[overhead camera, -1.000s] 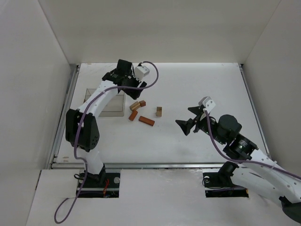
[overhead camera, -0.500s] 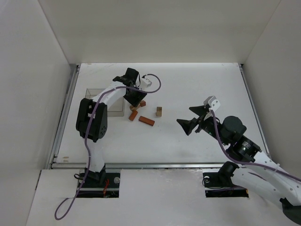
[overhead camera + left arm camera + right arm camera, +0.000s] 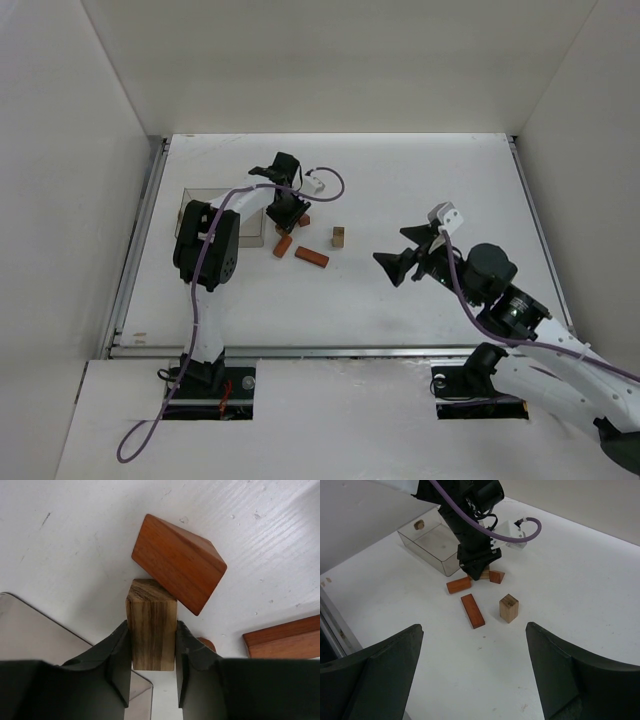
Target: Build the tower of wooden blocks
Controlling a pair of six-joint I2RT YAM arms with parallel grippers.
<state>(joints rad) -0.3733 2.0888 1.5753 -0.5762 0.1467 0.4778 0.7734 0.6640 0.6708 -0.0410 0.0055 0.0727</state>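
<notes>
My left gripper [image 3: 151, 647] is shut on a light tan block [image 3: 151, 625] that lies on the table, touching a reddish-brown block [image 3: 178, 564]. In the top view the left gripper [image 3: 288, 210] is down over this pair, next to the reddish-brown block [image 3: 303, 220]. A short reddish piece [image 3: 283, 246], a reddish bar [image 3: 311, 257] and an upright tan block [image 3: 339, 236] lie apart just in front. My right gripper [image 3: 400, 262] is open and empty, right of the blocks. The right wrist view shows the bar [image 3: 472, 611] and the upright tan block [image 3: 509, 608] ahead of its fingers.
A clear plastic box [image 3: 225, 215] stands just left of the blocks, and its corner [image 3: 40, 630] shows beside my left finger. White walls enclose the table on three sides. A purple cable [image 3: 325, 180] loops from the left wrist.
My left gripper has come almost straight down onto the block cluster and has closed on the tan block. The right arm has barely moved.
</notes>
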